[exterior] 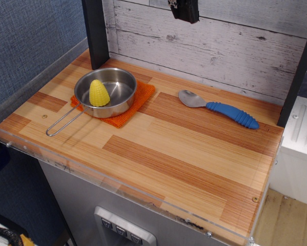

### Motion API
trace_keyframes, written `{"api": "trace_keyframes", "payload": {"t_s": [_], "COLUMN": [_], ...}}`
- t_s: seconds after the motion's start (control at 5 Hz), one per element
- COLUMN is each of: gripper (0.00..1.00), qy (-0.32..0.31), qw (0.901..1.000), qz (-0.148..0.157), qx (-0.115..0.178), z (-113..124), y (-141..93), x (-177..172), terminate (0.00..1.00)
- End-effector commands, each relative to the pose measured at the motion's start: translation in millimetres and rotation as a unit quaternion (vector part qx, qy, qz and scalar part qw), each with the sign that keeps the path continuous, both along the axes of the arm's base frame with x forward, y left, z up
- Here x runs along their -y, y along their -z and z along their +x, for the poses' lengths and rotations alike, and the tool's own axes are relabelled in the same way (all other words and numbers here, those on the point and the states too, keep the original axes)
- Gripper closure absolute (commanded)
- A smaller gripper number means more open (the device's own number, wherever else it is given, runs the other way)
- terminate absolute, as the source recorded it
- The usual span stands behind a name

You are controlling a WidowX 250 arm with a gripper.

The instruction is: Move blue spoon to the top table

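On the wooden tabletop, a steel pan with a toy corn cob sits at nine o'clock; the blue spoon lies at two o'clock. Likely light and rigid, it is best taken by its ribbed handle. The gripper hangs at twelve o'clock, its jaws' stance indiscernible.

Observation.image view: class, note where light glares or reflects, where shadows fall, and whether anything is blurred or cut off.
Observation.image view: even, soft lighting; the round steel pan mirrors the yellow corn cob; the blue-handled metal spoon shows a bright sheen on its bowl and a thin shadow; the striped wooden tabletop is sharp; the dark pincer is cut off by the top edge.
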State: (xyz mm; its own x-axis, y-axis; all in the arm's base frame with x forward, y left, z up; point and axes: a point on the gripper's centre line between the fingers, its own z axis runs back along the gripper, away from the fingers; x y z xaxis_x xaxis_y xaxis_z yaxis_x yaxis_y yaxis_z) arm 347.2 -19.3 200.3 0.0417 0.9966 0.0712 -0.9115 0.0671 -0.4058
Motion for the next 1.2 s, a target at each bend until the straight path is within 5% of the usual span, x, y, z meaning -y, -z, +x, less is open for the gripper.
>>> {"api": "trace_keyframes", "payload": {"t_s": [0.0,0.8,1.0], "gripper": [0.00,0.00,0.00], "qy": [0.000,-0.012,-0.012], "qw": [0.9999,0.9992,0.9992], "qz": [0.000,-0.035,-0.035], "qx": [0.017,-0.019,-0.019], "z": [-8,-5,-5], "y": [-9,22,22], "x": [-2,1,1], "terminate": [0.00,0.00,1.00]}}
